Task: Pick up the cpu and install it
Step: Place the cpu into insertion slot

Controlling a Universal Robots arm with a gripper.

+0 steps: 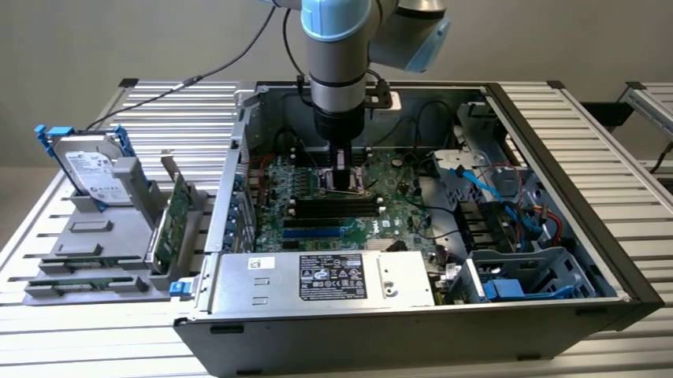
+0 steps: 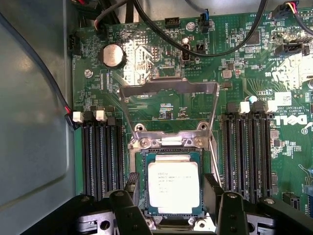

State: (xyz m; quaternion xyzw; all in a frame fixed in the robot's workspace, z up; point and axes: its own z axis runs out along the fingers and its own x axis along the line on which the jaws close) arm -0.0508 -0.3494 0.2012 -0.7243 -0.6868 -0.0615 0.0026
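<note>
The cpu (image 2: pixel 173 183), a flat square chip with a dull silver top and a thin green rim, lies level in the motherboard socket (image 2: pixel 168 142). My gripper (image 2: pixel 173 198) comes down on it from above, and its two black fingers (image 2: pixel 128 205) stand against opposite edges of the chip. The socket's metal load plate (image 2: pixel 168 88) is swung up and open behind the chip. In the exterior view my gripper (image 1: pixel 345 179) reaches straight down into the open computer case (image 1: pixel 620 276), over the middle of the motherboard (image 1: pixel 399 197).
Black memory slots (image 2: pixel 100 156) flank the socket closely on both sides, and black cables (image 2: pixel 215 46) cross the board beyond it. A power supply (image 1: pixel 326 279) and blue drive cage (image 1: pixel 526 276) fill the case's near side. A hard drive (image 1: pixel 90 165) and green cards (image 1: pixel 173 220) stand in a rack outside.
</note>
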